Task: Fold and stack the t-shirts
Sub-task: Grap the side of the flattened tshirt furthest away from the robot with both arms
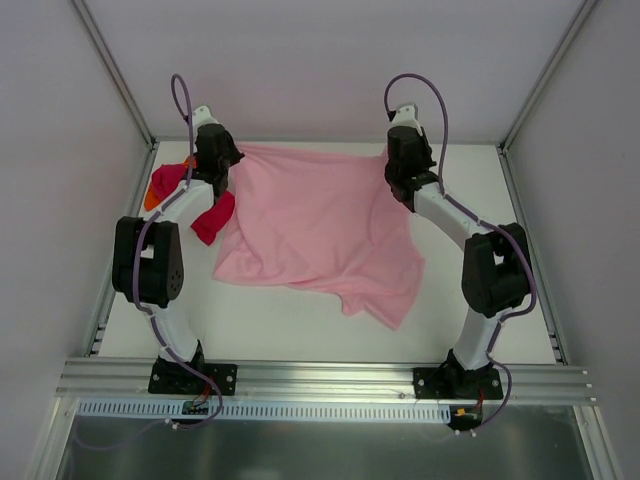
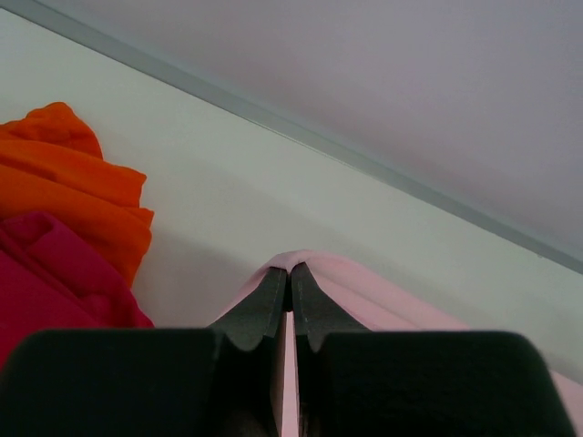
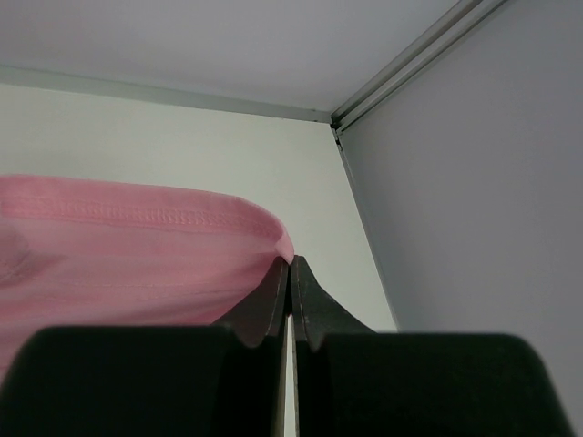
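Pinches the far left corner of the light pink t-shirt (image 1: 320, 225) in the left gripper (image 2: 291, 269), jaws pressed together on the cloth; pinches the far right hemmed corner likewise in the right gripper (image 3: 291, 262). Has the shirt spread rumpled across the surface (image 1: 300, 335), magenta t-shirt (image 2: 55, 273) and orange t-shirt (image 2: 82, 182) bunched at its left edge

Light pink cloth t-shirt (image 1: 320, 225) spread on the white flat bench (image 1: 300, 325); magenta cloth t-shirt (image 1: 212, 222) touching its left edge, orange cloth t-shirt (image 2: 82, 182) further left; left end effector (image 2: 291, 270) and right end effector (image 3: 291, 264) at its far corners.
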`<state>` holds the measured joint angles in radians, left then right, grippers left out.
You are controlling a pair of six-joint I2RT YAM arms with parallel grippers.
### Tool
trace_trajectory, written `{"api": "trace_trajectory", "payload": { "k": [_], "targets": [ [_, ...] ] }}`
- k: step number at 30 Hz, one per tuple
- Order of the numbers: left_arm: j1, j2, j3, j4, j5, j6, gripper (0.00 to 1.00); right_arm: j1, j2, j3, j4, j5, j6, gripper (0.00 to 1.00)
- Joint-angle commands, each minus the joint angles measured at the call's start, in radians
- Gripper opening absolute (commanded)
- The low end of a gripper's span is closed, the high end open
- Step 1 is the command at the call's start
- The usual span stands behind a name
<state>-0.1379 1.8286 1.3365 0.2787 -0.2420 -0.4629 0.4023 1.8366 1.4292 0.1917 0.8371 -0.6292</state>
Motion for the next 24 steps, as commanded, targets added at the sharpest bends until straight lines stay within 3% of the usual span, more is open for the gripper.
{"api": "trace_trajectory", "payload": {
  "k": [1, 8, 12, 14, 20, 24],
  "targets": [
    [0.011, -0.023, 0.020, 0.034, -0.005, -0.009, 0.00, -0.019, -0.022, 0.043, 0.061, 0.054, 0.029, 0.01],
    [0.009, -0.095, -0.101, 0.105, 0.036, -0.034, 0.00, -0.002, -0.143, -0.030, -0.015, -0.032, 0.161, 0.01],
    [0.004, -0.144, -0.166, 0.102, 0.089, -0.071, 0.00, 0.021, -0.178, 0.020, -0.220, -0.105, 0.250, 0.01],
    [-0.014, -0.186, -0.207, 0.125, 0.092, -0.077, 0.00, 0.044, -0.206, 0.017, -0.245, -0.125, 0.278, 0.01],
    [-0.100, -0.270, -0.298, 0.060, -0.026, -0.043, 0.00, 0.110, -0.261, 0.034, -0.385, -0.145, 0.301, 0.01],
    [-0.135, -0.310, -0.323, -0.004, -0.055, -0.046, 0.00, 0.125, -0.267, 0.092, -0.598, -0.230, 0.356, 0.01]
  ]
}}
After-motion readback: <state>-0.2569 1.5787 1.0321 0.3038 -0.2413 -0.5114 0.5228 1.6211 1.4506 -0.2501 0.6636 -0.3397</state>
